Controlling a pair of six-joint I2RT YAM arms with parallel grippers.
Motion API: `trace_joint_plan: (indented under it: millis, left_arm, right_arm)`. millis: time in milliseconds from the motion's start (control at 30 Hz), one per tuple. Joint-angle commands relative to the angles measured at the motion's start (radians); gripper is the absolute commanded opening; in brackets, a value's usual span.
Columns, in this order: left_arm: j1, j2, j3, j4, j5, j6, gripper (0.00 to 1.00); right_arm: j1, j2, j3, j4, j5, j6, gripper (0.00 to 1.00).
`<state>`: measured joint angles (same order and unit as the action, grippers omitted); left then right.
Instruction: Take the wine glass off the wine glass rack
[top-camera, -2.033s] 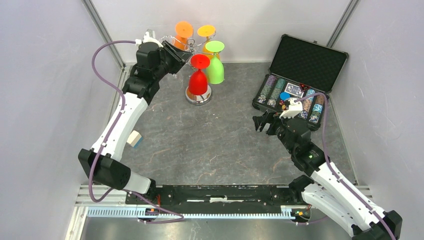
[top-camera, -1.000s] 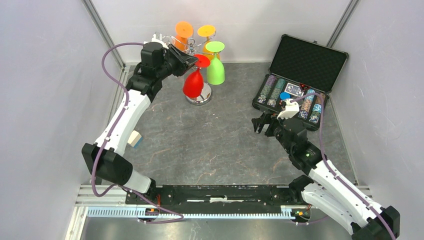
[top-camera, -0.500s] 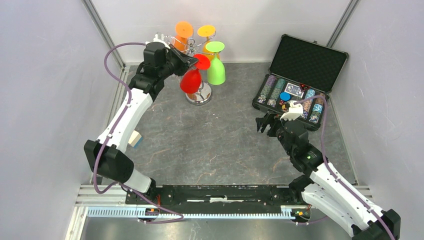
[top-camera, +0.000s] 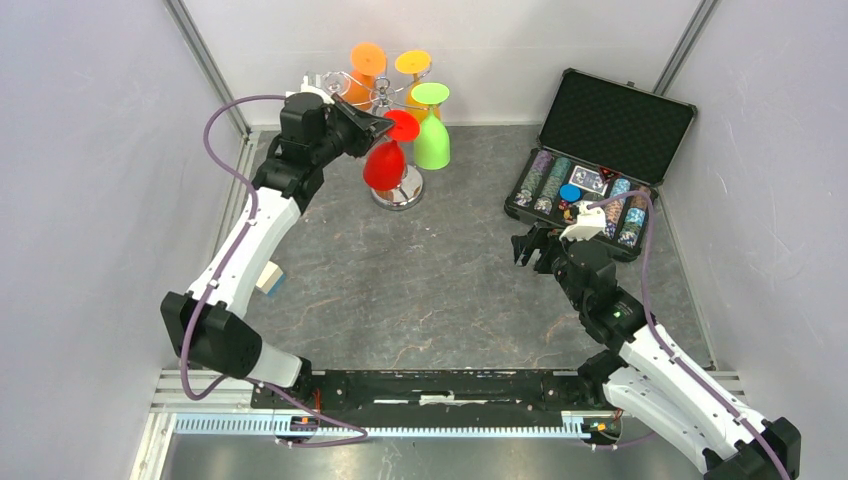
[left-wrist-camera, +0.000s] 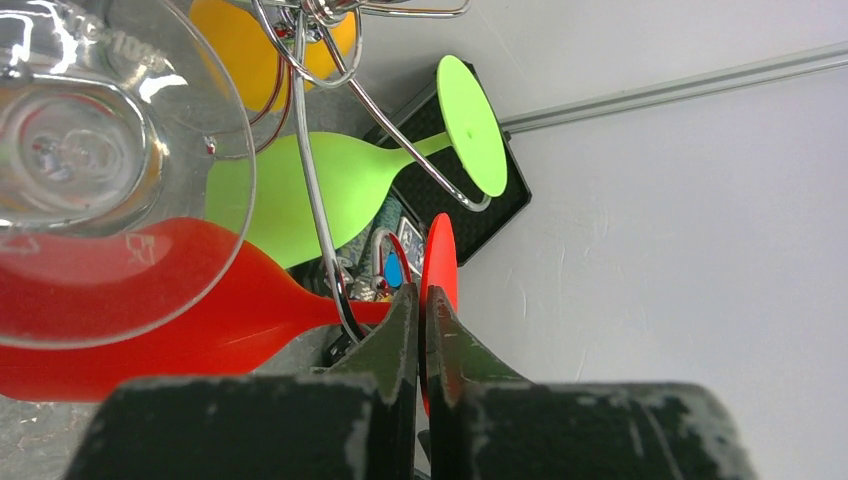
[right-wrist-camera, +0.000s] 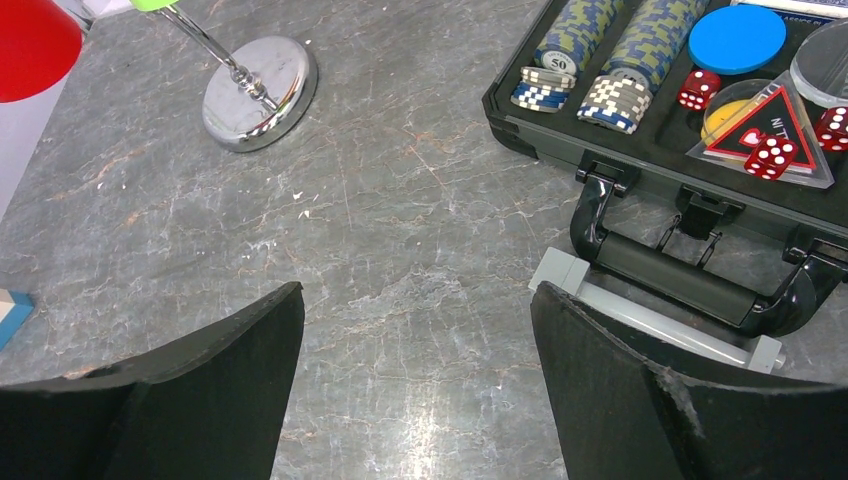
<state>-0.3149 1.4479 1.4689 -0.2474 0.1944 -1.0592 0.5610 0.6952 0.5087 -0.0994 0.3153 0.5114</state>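
Two grippers stand in different states. Nearest, the right gripper (right-wrist-camera: 415, 300) hangs spread wide and empty above the grey bench (right-wrist-camera: 400, 230). Its wrist view shows the dice and chip stacks in the open poker case (top-camera: 615, 125) just ahead, and the round chrome base of the wine glass rack (right-wrist-camera: 258, 92). Farther back, near the rear wall, the left gripper (left-wrist-camera: 421, 300) is closed tight on the thin, edge-on foot of the red wine glass (left-wrist-camera: 200, 330). The stem sits in a wire loop of the rack, and the top view shows the bowl tilted toward the left arm. The left wrist view shows a clear glass (left-wrist-camera: 90, 170) close beside it. The top view adds a green glass (top-camera: 431, 140) and an orange glass (top-camera: 366, 60) beyond.
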Motion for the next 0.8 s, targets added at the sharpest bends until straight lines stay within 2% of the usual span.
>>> trace_joint_plan:
  millis: [0,433,767]
  left_arm:
    - [0.006,-0.067,-0.018,0.06,0.005,-0.044,0.02]
    - [0.031,-0.104,-0.067,0.084,-0.093,-0.062,0.02]
    - [0.037,0.025,0.064,0.074,-0.07,-0.042,0.02]
  right_arm:
    - [0.0,-0.006,-0.006,0.019,0.013,0.004,0.88]
    - [0.0,0.003,-0.008,0.016,0.011,0.005,0.89]
    - [-0.001,0.011,-0.013,0.013,0.008,0.005,0.89]
